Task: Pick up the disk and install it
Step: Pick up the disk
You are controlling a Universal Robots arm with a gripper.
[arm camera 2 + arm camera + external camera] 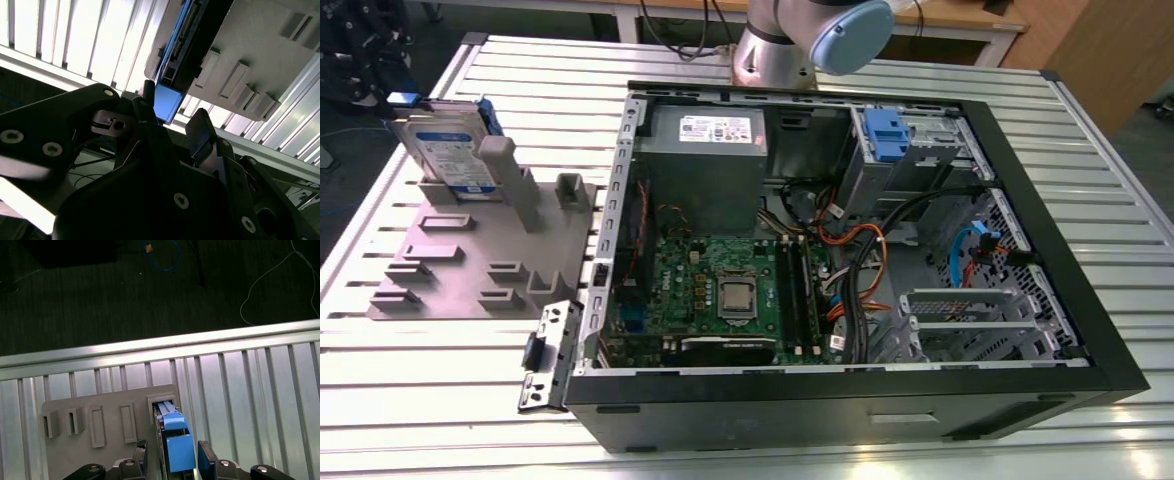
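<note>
Slatted tabletop carrying a grey fixture. The disk stands on edge in a slot, directly between the open fingers, its flat faces toward them, one finger on either side.

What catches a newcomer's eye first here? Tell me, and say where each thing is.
The open computer case takes up the middle of the exterior view, with its green motherboard laid bare. On the exterior view's left, the disk stands upright in a grey holder. In the first wrist view the tool is open, with a finger on each side of the disk's blue carrier.
</note>
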